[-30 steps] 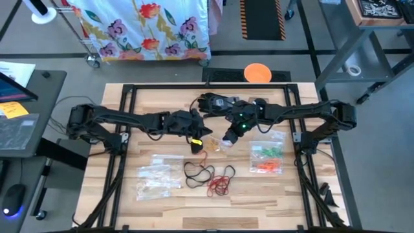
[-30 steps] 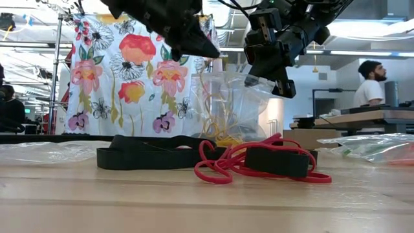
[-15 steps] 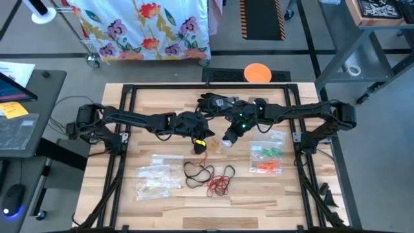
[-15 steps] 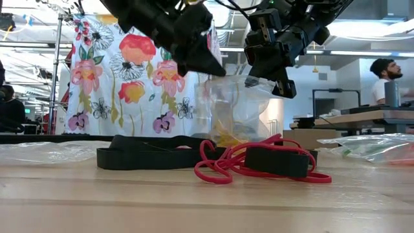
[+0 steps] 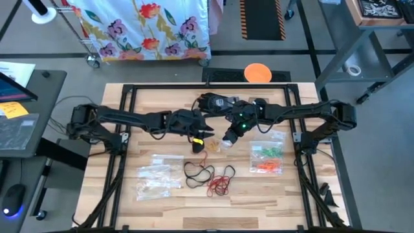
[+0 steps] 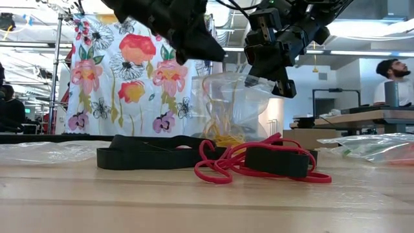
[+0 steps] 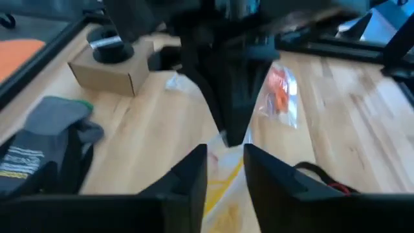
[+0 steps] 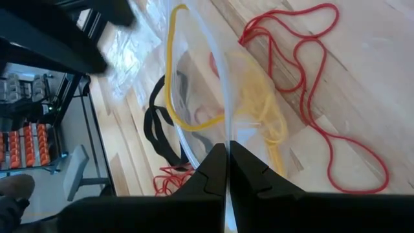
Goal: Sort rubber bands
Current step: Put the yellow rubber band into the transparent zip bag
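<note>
A clear plastic bag [image 6: 229, 107] with yellow rubber bands [image 8: 265, 116] inside stands at the table's middle. My right gripper [image 8: 226, 145] is shut on its top edge. A yellow loop [image 8: 184, 97] hangs in the bag's mouth. My left gripper [image 7: 225, 165] is open just left of and above the bag's mouth [image 5: 202, 134], with the bag showing beyond its fingers and nothing between them. Black rubber bands [image 5: 197, 171] and red rubber bands [image 5: 223, 182] lie flat on the wood, nearer the front edge. My right gripper pinches the bag's upper edge [image 8: 224, 133] between its two fingers, slanting down from the table's right and far side. The bag hangs open below the fingers, upright, with its lower end [image 6: 226, 137] down at the table.
A bag with green and orange bands [image 5: 266, 157] lies at the right. Clear bags [image 5: 158, 178] lie at the left front. A black glove [image 5: 213, 102] and a small cardboard box [image 7: 107, 68] sit toward the far edge. The black frame [image 5: 129, 90] borders the table.
My left gripper dipped toward the bag's mouth, then drew back up and to the left. The bag's top was pushed in and has sprung wider again. My right gripper stayed still.
</note>
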Controlling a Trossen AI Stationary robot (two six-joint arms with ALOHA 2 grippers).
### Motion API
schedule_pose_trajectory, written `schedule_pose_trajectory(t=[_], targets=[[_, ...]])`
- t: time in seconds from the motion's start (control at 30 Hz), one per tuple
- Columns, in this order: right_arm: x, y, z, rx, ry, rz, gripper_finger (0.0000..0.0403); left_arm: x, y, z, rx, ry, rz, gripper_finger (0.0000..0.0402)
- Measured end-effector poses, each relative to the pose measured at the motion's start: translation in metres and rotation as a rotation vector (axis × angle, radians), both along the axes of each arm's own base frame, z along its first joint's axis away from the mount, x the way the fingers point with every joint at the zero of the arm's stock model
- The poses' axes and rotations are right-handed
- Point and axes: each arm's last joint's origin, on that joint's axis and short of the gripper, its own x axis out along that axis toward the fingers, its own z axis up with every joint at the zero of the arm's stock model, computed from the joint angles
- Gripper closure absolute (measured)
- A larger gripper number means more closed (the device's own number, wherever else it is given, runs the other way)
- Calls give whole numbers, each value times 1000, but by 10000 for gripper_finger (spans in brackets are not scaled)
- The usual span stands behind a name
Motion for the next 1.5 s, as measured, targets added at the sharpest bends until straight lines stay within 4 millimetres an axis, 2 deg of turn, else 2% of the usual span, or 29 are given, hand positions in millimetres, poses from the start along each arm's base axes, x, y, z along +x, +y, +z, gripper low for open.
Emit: schedule_pose_trajectory(t=[0.17,0.27,0.3,0.37,0.4,0.5,0.53,0.6,0.63,0.67,0.73,0.83,0.93,0.97,1.03,1.07,1.13,1.23,1.3,1.4,1.5], targets=[[0,-2,0,-21,-8,13,394,-18,-1,24,15,-35,-6,280],[-1,-4,0,79,29,-81,394,-33,-2,38,23,-36,-2,279],[-1,-3,-1,63,32,-61,394,-38,-2,41,25,-34,3,280],[-3,-4,-2,-63,-9,94,394,-46,-2,47,25,-26,8,280],[-4,-6,-2,-93,-23,124,394,-50,-2,49,22,-24,10,281],[-4,-9,-2,40,25,-10,394,-61,-3,54,24,8,26,281],[-5,-9,-2,32,32,-3,394,-65,-3,54,29,24,34,281],[-7,-11,-4,-119,-10,144,394,-71,-3,53,42,69,57,281],[-7,-13,-4,-141,-22,166,394,-74,-3,53,47,89,70,281],[-7,-13,-3,-86,-7,120,394,-77,-3,52,49,109,86,281],[-7,-11,-3,26,35,20,394,-81,-3,49,47,131,107,281],[-9,-13,-4,-141,-9,167,394,-83,-3,39,39,169,117,281],[-7,-11,-3,25,37,14,394,-83,-4,35,36,185,116,281],[-7,-10,-4,16,40,29,394,-83,-4,33,35,187,114,281],[-8,-10,-5,-163,-14,200,391,-83,-4,29,31,203,110,281],[-8,-12,-5,-200,-30,230,390,-83,-4,27,29,210,110,281],[-8,-11,-4,-112,0,153,389,-85,-5,22,25,226,98,281],[-13,-13,-7,-15,74,95,388,-88,-15,6,-9,278,5,281],[-17,-17,-9,4,89,124,388,-90,-24,-6,-38,305,-49,281],[-24,-21,-13,-59,117,190,388,-95,-38,-23,-60,317,-80,281],[-25,-25,-15,-129,172,99,388,-98,-51,-41,-71,267,-72,281]])
